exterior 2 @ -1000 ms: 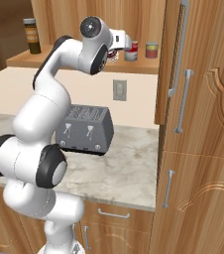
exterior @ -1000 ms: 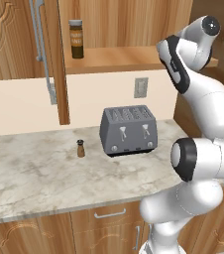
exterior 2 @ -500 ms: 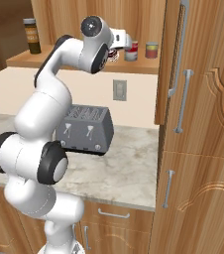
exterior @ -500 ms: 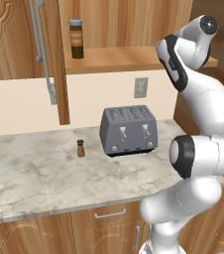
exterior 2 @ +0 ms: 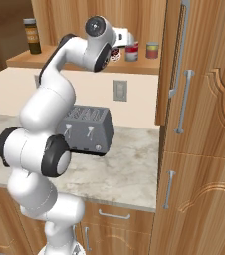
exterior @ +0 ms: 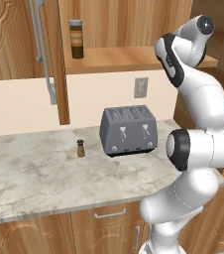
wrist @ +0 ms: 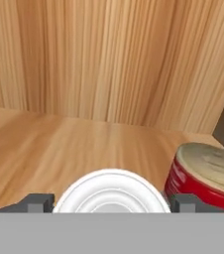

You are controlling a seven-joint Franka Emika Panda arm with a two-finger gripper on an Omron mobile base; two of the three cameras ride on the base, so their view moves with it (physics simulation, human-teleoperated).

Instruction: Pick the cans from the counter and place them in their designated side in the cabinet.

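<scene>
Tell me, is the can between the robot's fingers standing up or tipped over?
Upright: the can shows its round silver top facing up on the cabinet shelf, beside another upright red can.

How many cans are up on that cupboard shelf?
3. One red-and-white can stands on the shelf right at the pincer; the others, a red can and a yellow-and-red one, stand beside it nearer the door. Others may be hidden.

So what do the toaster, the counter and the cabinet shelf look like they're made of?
Toaster: seems to be brushed grey metal, with a dull even sheen and a dark base.
Counter: polished stone by the look, beige with cloudy marbled veins.
Cabinet shelf: light-brown wood, with streaky grain running along the plank and the back wall; as a render it could equally be laminate.
</scene>
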